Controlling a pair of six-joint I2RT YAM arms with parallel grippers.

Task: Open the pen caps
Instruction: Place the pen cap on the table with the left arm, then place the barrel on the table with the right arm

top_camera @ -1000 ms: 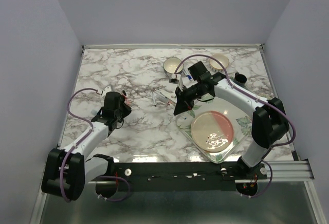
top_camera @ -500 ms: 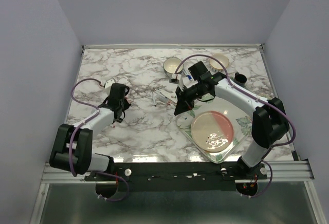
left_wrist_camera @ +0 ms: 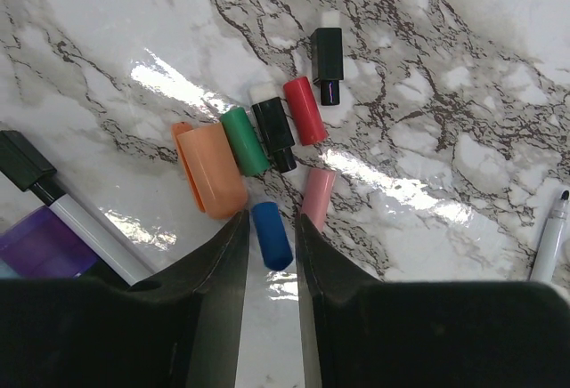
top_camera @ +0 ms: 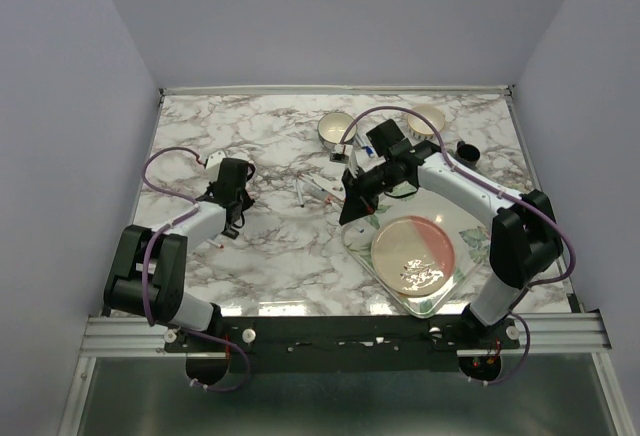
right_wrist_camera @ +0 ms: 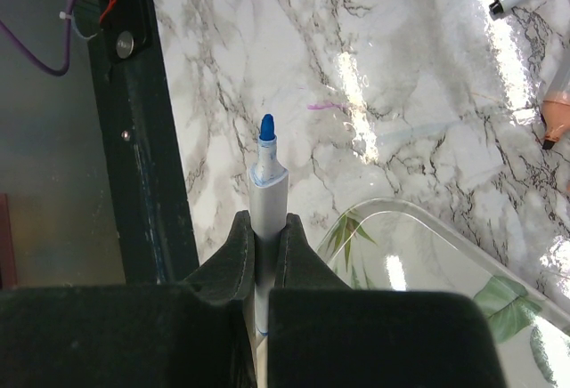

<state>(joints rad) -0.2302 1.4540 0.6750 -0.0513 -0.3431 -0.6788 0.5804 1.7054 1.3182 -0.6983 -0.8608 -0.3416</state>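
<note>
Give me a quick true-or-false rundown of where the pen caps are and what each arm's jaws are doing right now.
1. The right jaws are clamped on a pen whose blue tip is bare. True.
2. The blue cap sits on that pen's tip. False: it lies on the table between the left jaws, which are open.
3. The orange cap lies right beside the green cap. True.
4. The pink cap stands upright. False: it lies on its side, next to the blue cap.
</note>
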